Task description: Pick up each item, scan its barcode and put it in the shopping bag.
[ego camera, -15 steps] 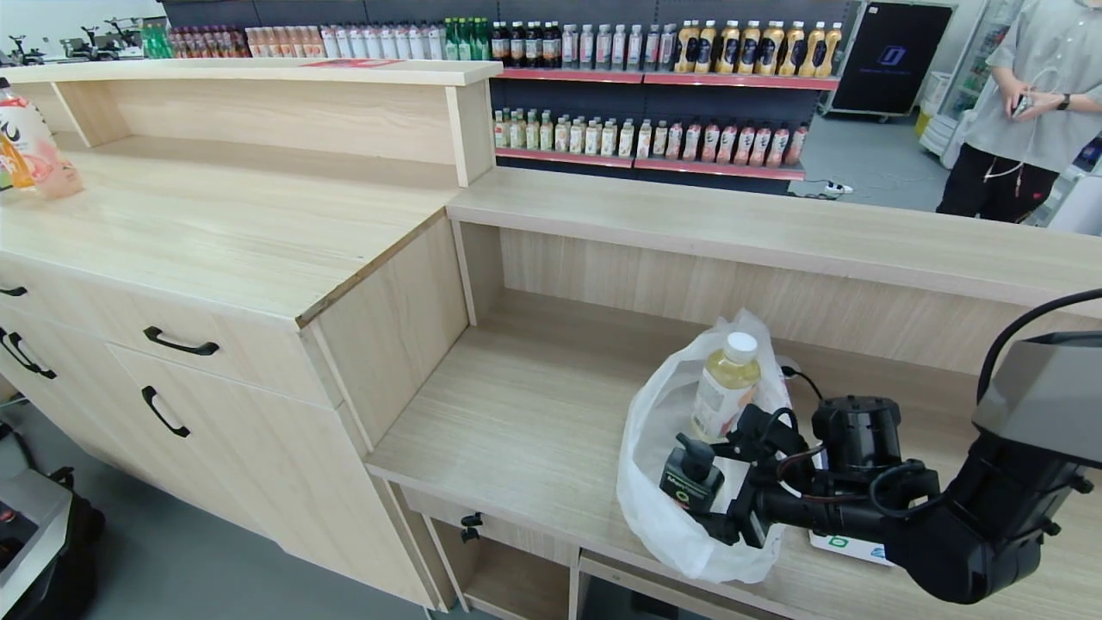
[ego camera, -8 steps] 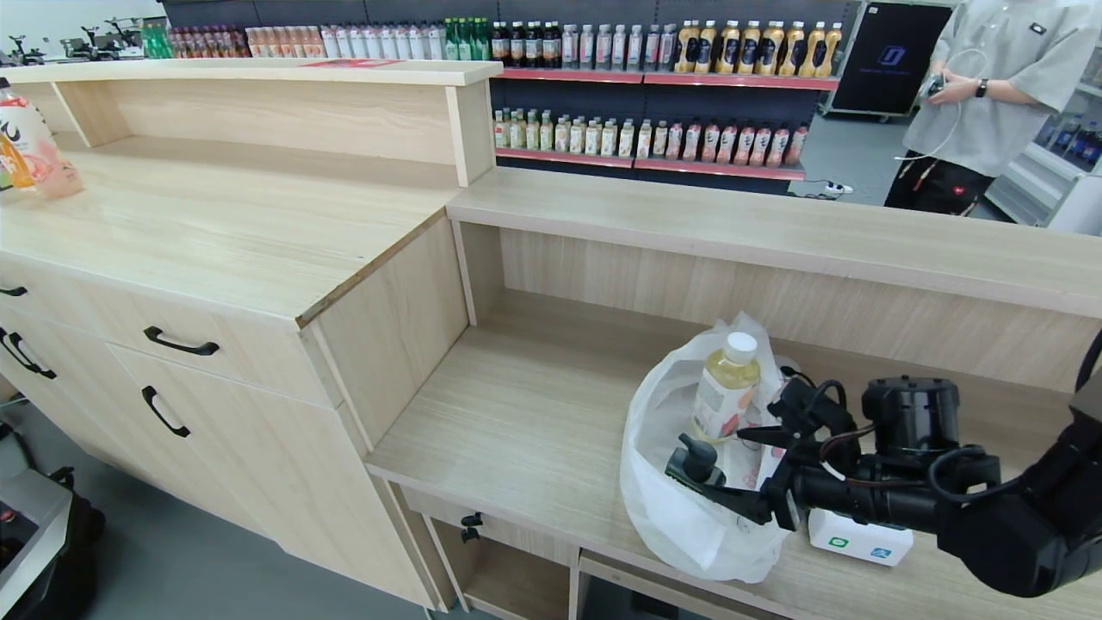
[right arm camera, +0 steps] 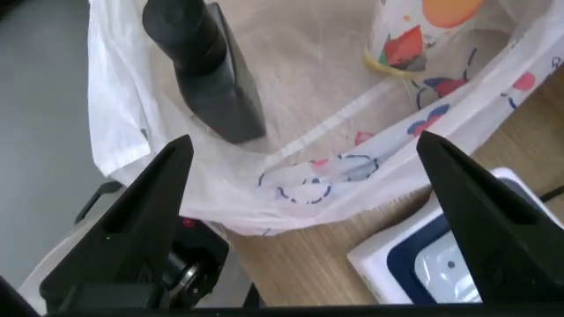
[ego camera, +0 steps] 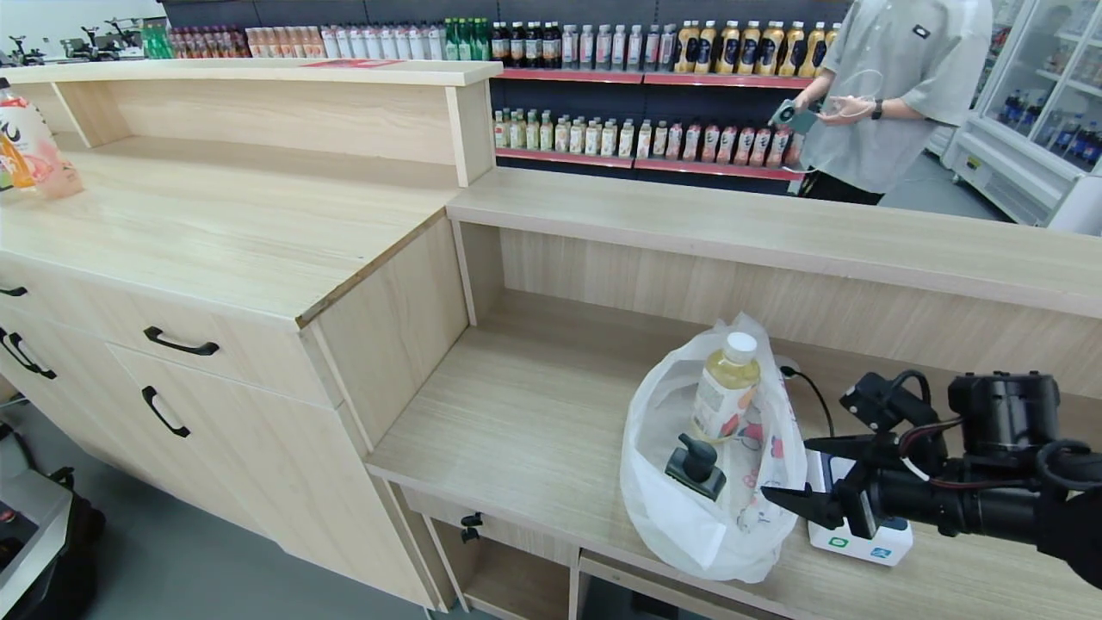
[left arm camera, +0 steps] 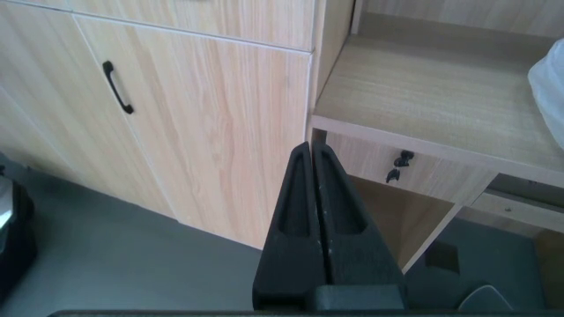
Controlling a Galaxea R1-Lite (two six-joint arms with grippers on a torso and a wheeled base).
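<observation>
The translucent white plastic shopping bag (ego camera: 663,508) carries red and blue printed figures. The squat plastic pump bottle (ego camera: 696,465) is black; the tall drink bottle (ego camera: 726,392) is pale yellow and white-capped. The wood-grain counter (ego camera: 516,413) is light beige.

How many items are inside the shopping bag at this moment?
2 in the shopping bag: a yellow drink bottle standing at the far side, a black pump bottle nearer the front. Folds may hide others.

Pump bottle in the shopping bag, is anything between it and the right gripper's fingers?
Yes. The shopping bag has its near plastic wall between the open right gripper and the pump bottle. From above, the bag's mouth looks open.
</observation>
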